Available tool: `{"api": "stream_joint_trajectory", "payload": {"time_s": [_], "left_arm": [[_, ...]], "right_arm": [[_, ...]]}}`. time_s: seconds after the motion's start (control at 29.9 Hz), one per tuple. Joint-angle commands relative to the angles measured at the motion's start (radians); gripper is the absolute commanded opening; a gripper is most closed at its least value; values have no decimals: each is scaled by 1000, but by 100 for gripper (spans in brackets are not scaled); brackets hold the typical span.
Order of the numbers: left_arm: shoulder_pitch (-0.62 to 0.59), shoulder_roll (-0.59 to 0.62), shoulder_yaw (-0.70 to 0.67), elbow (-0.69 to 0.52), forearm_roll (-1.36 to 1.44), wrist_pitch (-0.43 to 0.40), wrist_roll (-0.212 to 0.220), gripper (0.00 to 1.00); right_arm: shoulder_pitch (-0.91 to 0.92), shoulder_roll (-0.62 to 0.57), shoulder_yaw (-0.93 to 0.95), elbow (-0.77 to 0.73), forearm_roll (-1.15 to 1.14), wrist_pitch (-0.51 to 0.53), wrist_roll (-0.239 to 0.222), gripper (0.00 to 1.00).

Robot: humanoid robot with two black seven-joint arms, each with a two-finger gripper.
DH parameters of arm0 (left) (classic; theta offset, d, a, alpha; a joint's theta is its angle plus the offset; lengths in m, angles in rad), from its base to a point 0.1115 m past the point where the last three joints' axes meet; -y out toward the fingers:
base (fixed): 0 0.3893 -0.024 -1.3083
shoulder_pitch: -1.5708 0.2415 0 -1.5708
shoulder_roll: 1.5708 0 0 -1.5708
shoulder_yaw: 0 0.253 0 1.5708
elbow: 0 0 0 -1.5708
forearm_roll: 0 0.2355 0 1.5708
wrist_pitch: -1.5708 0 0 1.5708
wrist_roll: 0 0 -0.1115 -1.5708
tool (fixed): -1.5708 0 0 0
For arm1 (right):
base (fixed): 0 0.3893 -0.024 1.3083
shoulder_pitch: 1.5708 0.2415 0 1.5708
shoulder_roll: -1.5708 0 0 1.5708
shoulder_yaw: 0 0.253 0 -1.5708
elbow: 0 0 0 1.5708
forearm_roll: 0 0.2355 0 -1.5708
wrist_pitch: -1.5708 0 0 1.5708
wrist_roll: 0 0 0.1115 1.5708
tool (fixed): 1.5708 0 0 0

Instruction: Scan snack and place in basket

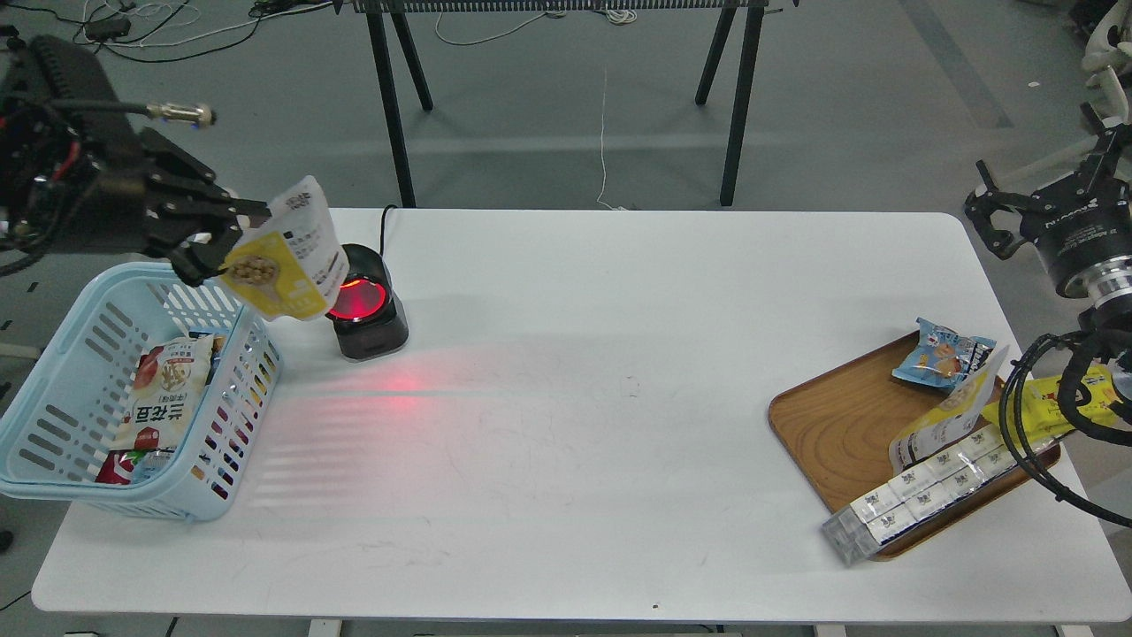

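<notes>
The snack pouch is held up in the air by the left gripper. Right below it, the back rim of the blue basket is found, and the top of the basket is open. Snack bags are already lying inside, low down. Just to the right of the gripper, the black scanner stands in the way. Farther right, a wide bare stretch of white table is seen, up to the wooden tray.

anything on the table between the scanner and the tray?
Nothing. In the head view, the table between the scanner and the tray is bare apart from the scanner's red glow.
</notes>
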Motion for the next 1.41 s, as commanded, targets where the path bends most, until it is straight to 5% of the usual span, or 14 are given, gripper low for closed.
{"api": "stream_joint_trajectory", "payload": {"time_s": [0.0, 0.4, 0.57, 0.67, 0.77, 0.9, 1.17, 1.37], "left_arm": [[10, 110, 15, 8, 0, 87, 0, 2], [10, 264, 275, 43, 0, 326, 0, 5], [10, 265, 317, 87, 0, 333, 0, 30], [8, 257, 317, 89, 0, 339, 0, 70], [-1, 239, 306, 90, -9, 362, 0, 83], [-8, 179, 230, 116, -352, 348, 0, 93], [-10, -60, 46, 261, -997, 241, 0, 94], [-8, -278, -25, 463, -1495, 236, 0, 99]], "right_arm": [[1, 4, 0, -1, 0, 0, 0, 99], [35, 8, 0, -1, -37, 0, 0, 99], [44, -4, -2, -2, -41, 0, 0, 99], [44, -5, -2, -4, -57, 0, 0, 99], [44, -5, -2, -4, -60, 0, 0, 99], [44, -4, -2, -2, -60, 0, 0, 99], [86, -7, 0, -4, -60, 0, 0, 99], [132, -4, 12, -71, -60, 0, 0, 99]]}}
